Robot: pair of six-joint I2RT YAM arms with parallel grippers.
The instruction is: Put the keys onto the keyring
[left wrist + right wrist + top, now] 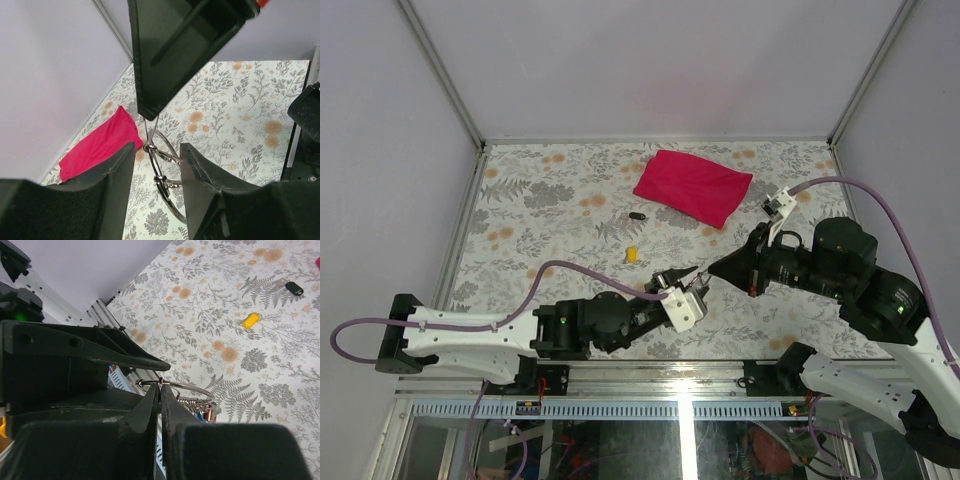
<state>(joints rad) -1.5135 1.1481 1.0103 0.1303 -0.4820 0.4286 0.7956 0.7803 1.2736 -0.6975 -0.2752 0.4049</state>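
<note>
Hold right pincer (pixel 160 386) pinched shut on keyring (pixel 192 386) wire, aloft over the counter's (pixel 260 405) near middle. With left pincer (pixel 157 145) parted around the hanging ring, close it gently on the ring, then open right pincer; thread slowly at the split.

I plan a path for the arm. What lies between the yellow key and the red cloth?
A small black key lies between the yellow key and the cloth, apart from both; the top view shows it.
</note>
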